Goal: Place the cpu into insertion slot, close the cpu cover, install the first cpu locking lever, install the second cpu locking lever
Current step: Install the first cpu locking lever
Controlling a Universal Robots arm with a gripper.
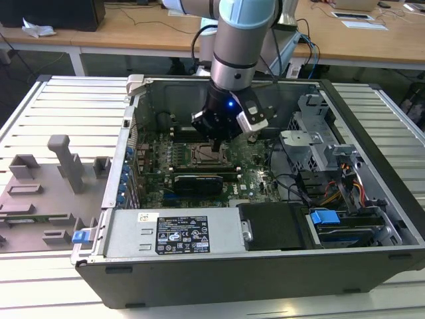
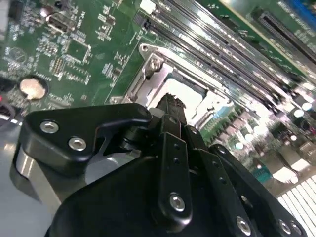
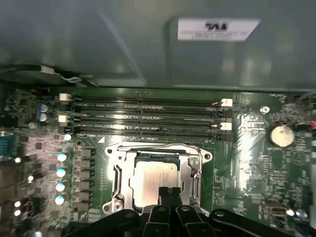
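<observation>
At the exterior view's left, a slatted table (image 1: 40, 113) is carrying a set of grey holders (image 1: 63, 163), well apart from the work. Next to them an open computer case (image 1: 219, 272) is lying on its side, with the green circuit board (image 1: 149, 156) showing inside. Near the centre of that view the insertion slot (image 1: 207, 155) is sitting on the board, and the gripper (image 1: 218, 139) is hanging just above it. In the first wrist view the cpu (image 3: 154, 178) is lying flat in the slot, below the long memory slots (image 3: 148, 118), with the cpu cover (image 3: 120, 175) appearing to lie down around it as a silver frame. The gripper (image 3: 169, 191) is pointing at the chip's near edge with its two fingers pressed together and nothing between them. In the second wrist view the gripper (image 2: 170, 101) is reaching over the same frame (image 2: 148, 74). Whether the locking levers are latched cannot be told. The chip is looking light, thin and stiff but easily damaged underneath, so it is best held by its side edges. The frame is looking like springy sheet metal, best pushed on its solid rim. At the exterior view's right, a drive cage (image 1: 319, 143) and cables (image 1: 345, 186) are sitting clear of the arm.
</observation>
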